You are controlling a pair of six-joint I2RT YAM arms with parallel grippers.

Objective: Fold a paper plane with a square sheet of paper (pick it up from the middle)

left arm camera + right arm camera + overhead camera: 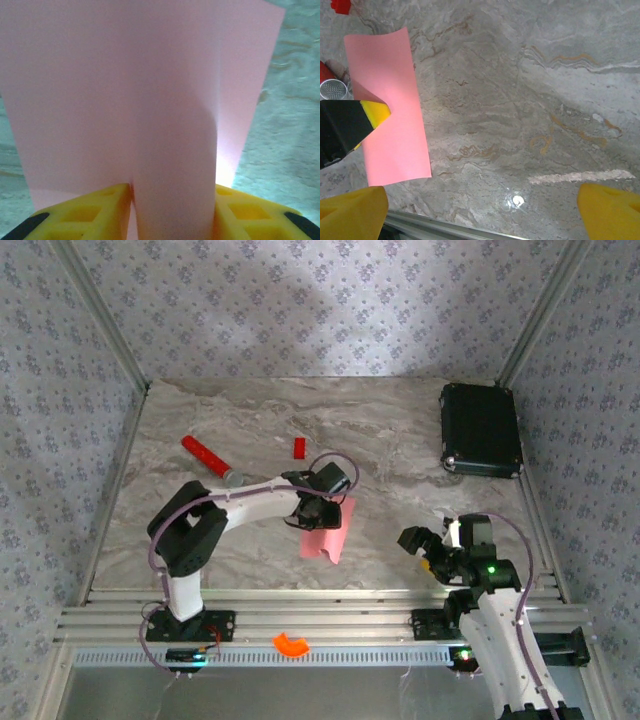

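Grip noted on the left claw (172, 200): its yellow fingers (100, 212) are drawn in against both sides of a ridge pinched up in the square sheet of paper (125, 90), with the pink paper bulging between them. The hold sits near the sheet's middle, as the task requires, presumably so that both halves fall evenly to either side. From above, the sheet droops from that claw as a narrowed pink shape over the centre of the worktop (400, 430). Whether its lower edge is off the surface cannot be determined. The right claw (480, 215) stands fully open with nothing between its fingers, low near the front edge and well apart from the sheet, its camera turned toward it. Judgement: it is parked clear until a second hold is needed for creasing. No crease is visible in the sheet, so folding is assessed as not yet begun. A red stick with a grey tip (210, 460) and a small red block (298, 447) lie beyond the left arm, and a black case (481, 430) occupies the far right corner. None of them touches the sheet.
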